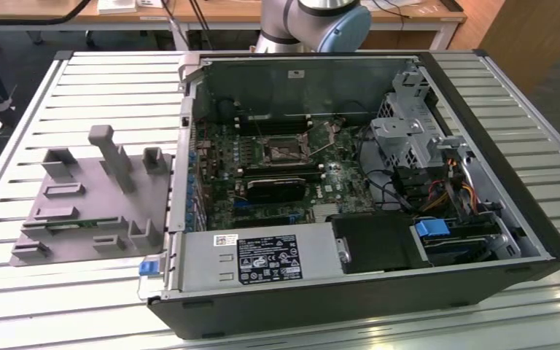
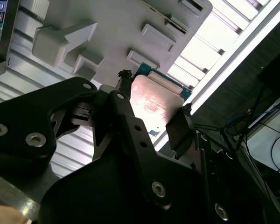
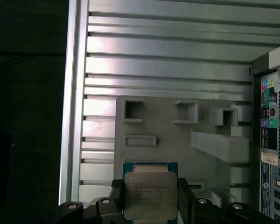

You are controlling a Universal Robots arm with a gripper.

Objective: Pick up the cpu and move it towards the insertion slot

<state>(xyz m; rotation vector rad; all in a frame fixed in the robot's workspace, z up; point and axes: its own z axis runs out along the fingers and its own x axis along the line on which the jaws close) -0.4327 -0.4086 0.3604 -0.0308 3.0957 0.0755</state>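
The fingers (image 3: 184,198) were clamped on the cpu (image 3: 150,193), held above the grey fixture (image 3: 177,140) (so the pick looked done), while the insertion slot (image 1: 285,149), at that fixture's three o'clock in the exterior view, remained unreached.

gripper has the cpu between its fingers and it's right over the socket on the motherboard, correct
Not quite. The gripper does grip the cpu, but it is at the grey fixture outside the computer case, not over the insertion slot. The first wrist view shows this.
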